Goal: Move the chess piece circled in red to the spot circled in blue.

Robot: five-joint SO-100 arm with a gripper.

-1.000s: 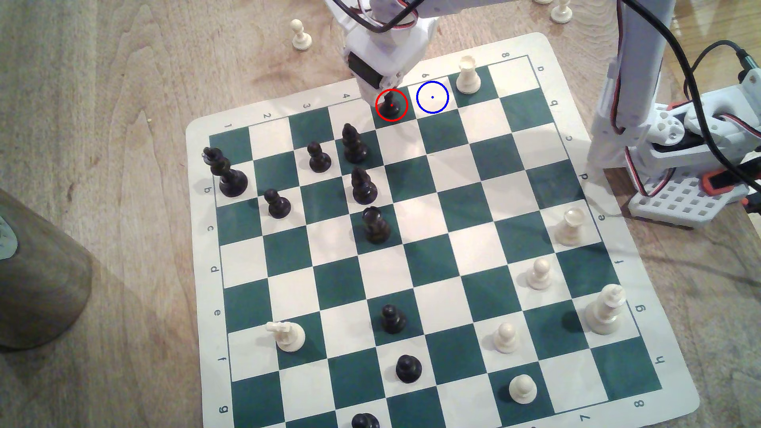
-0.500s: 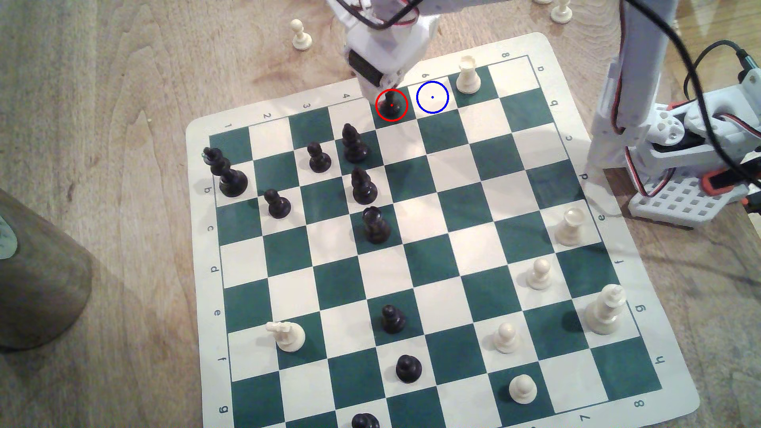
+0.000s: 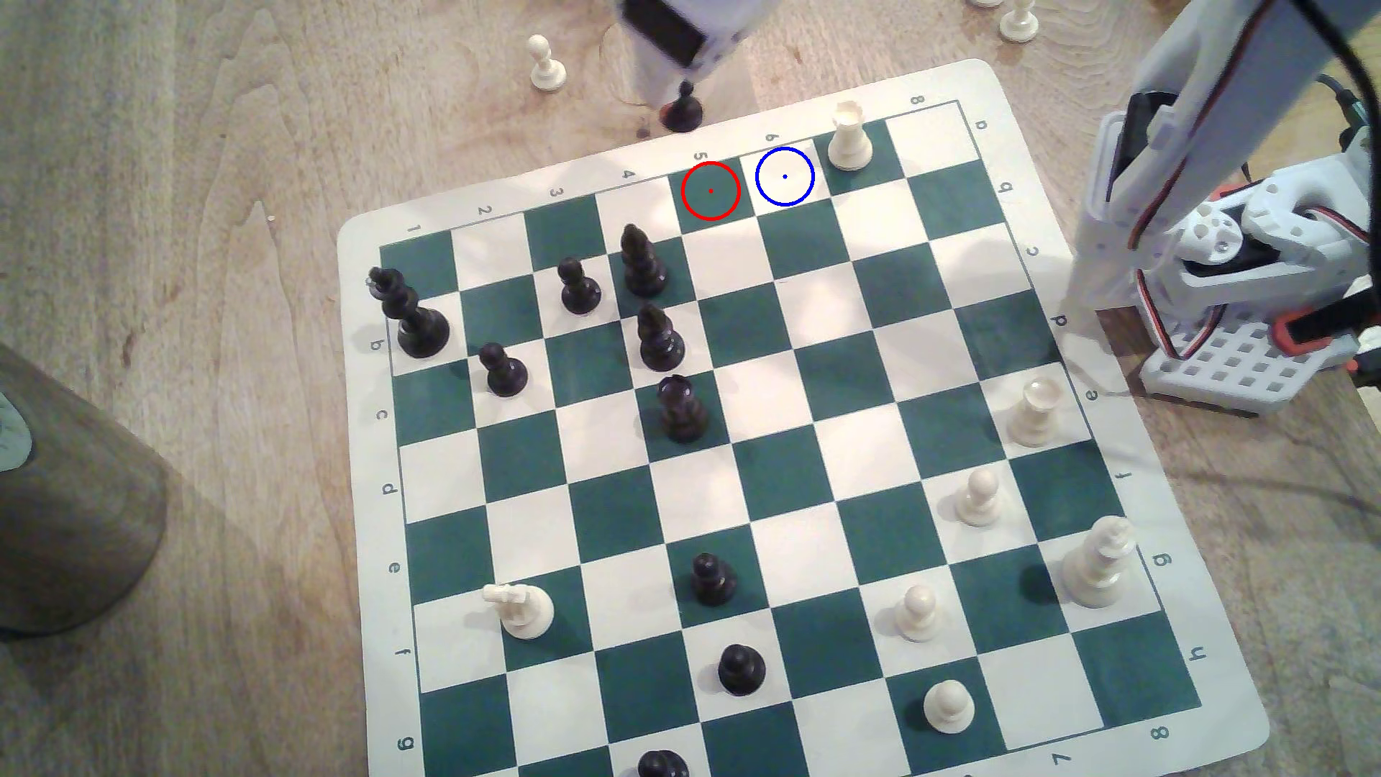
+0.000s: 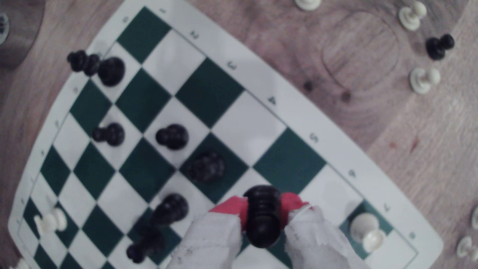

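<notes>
Above the board's (image 3: 351,246) far edge, the gripper (image 3: 684,93) hangs with the pawn (image 3: 682,110) pinched in it. The wrist view shows both red-padded fingers (image 4: 230,208) pressed against the pawn's (image 4: 262,214) sides, closed about as far as its body allows. In the exterior view the pawn sits clear of the surface, and is over the board's edge squares, only looking beyond the rim because it is lifted.

The red-ringed square (image 3: 710,191) is empty, so the lift is done and the carry is the step in hand. The spot (image 3: 785,177) lies next to that square, toward the white rook (image 3: 848,138); the pawn has to travel sideways toward the rook.

To do this well, I would keep the squeeze steady and the pawn upright, and hold its present height until it is over the blue dot. The rook stands one square past the spot, so the approach is safest from the red ring's side, stopping short of the rook. Lower straight down, let the base meet the square flat, and only then part the fingers. Centring counts: the blue ring is tight against its neighbours.
</notes>
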